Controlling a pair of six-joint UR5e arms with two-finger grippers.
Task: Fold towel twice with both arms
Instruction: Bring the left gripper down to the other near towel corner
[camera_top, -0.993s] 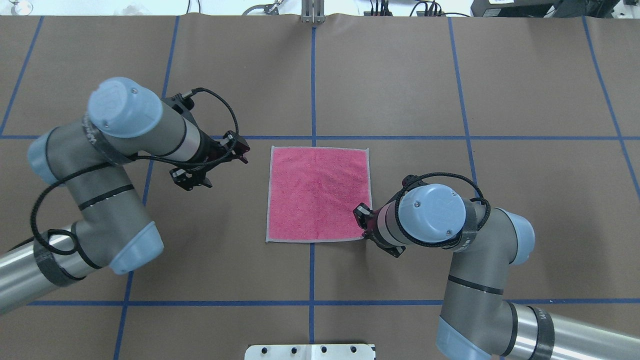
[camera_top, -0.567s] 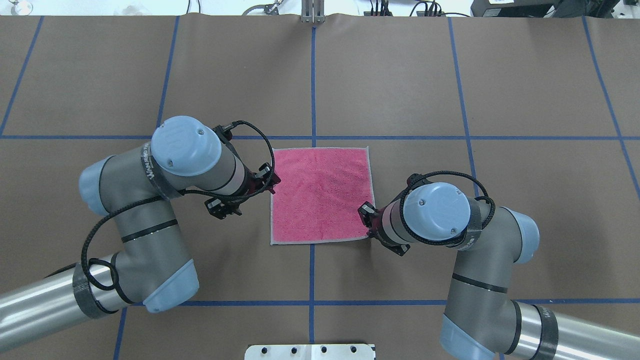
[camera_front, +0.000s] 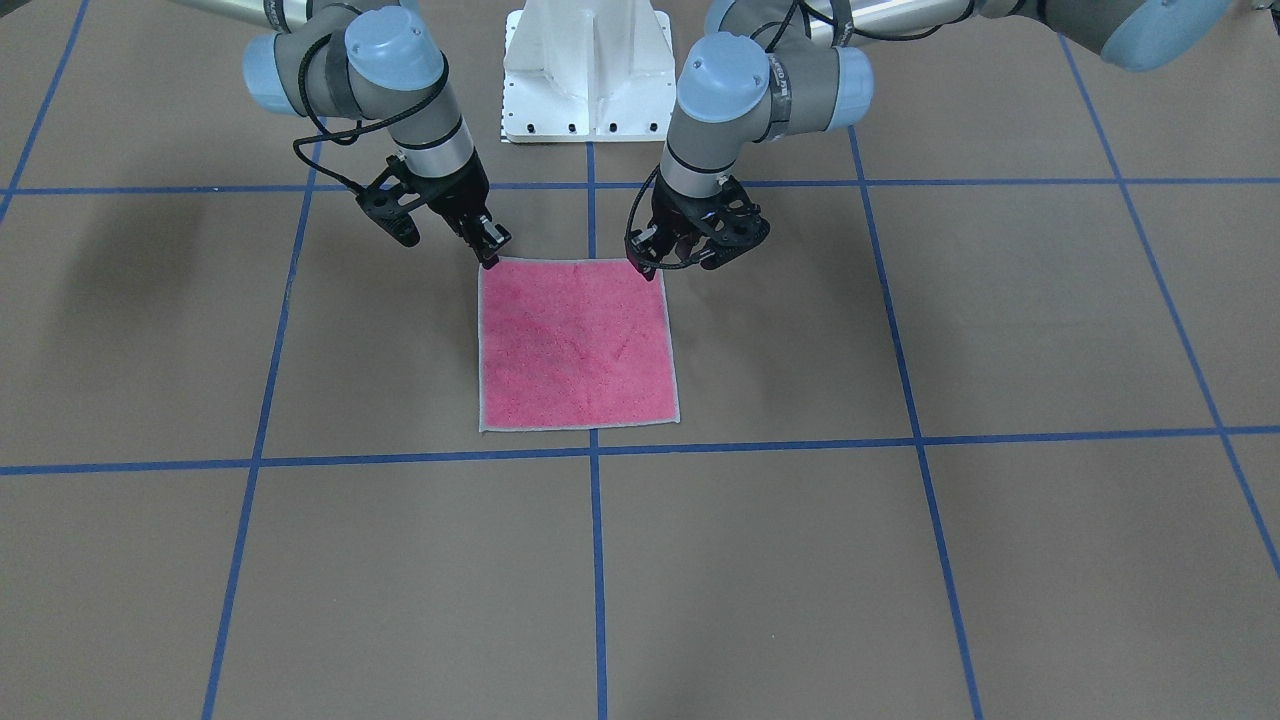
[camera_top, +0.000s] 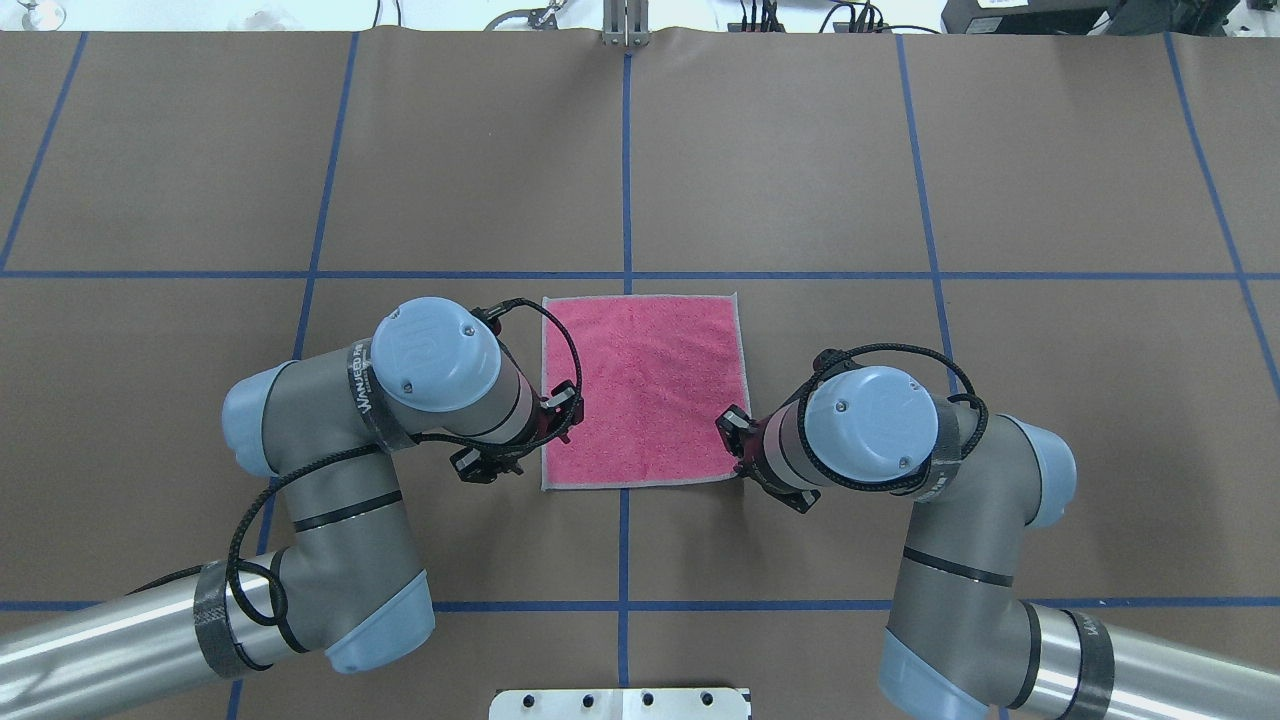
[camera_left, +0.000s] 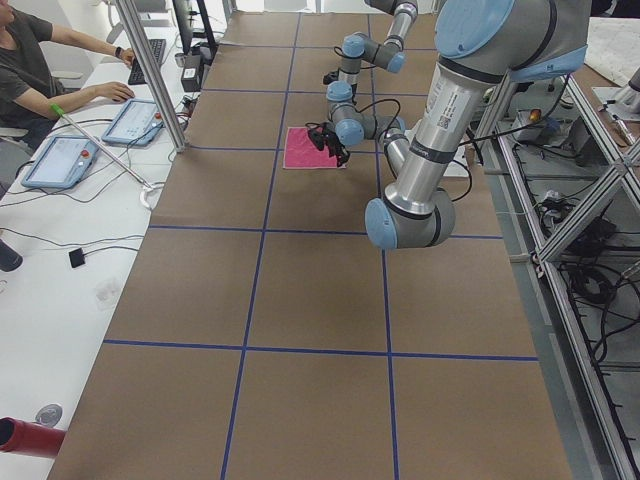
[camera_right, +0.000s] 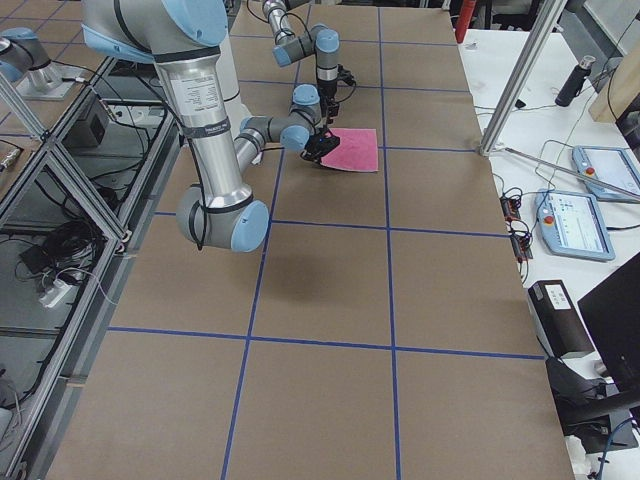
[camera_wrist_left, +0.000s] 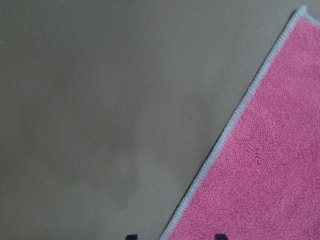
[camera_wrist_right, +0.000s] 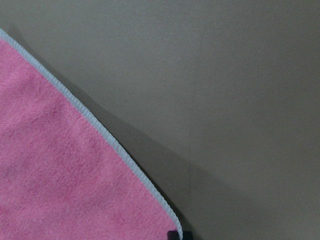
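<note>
"Where's the towel (camera_top: 645, 390)?"

"Flat on the table (camera_top: 800, 150), pink face up and its pale stitched edge showing all round. It sits across the middle one of the blue tape lines (camera_top: 627, 150), just on the robot's side of the cross line."

"And the arms?"

"One is at each of the two corners nearest the robot. The left gripper (camera_front: 672, 260) is down at its corner with its jaws apart. Its wrist camera shows one fingertip over bare table and the other over the pink pile, so they straddle the hem. The right gripper (camera_front: 490, 255) has its fingers drawn together right on the hem at the other corner. It looks pinched there, and a shadow runs under that edge as if it's slightly raised."

"Any writing you can read?"

"There's a black strap (camera_top: 365, 395) round the left arm (camera_top: 330, 480) with white lettering, roughly 'WANJEED', and I can't read what follows. The right arm (camera_top: 960, 560) has a similar band (camera_top: 1092, 640), but its print is too small to read. The towel shows no tag or label."
</note>
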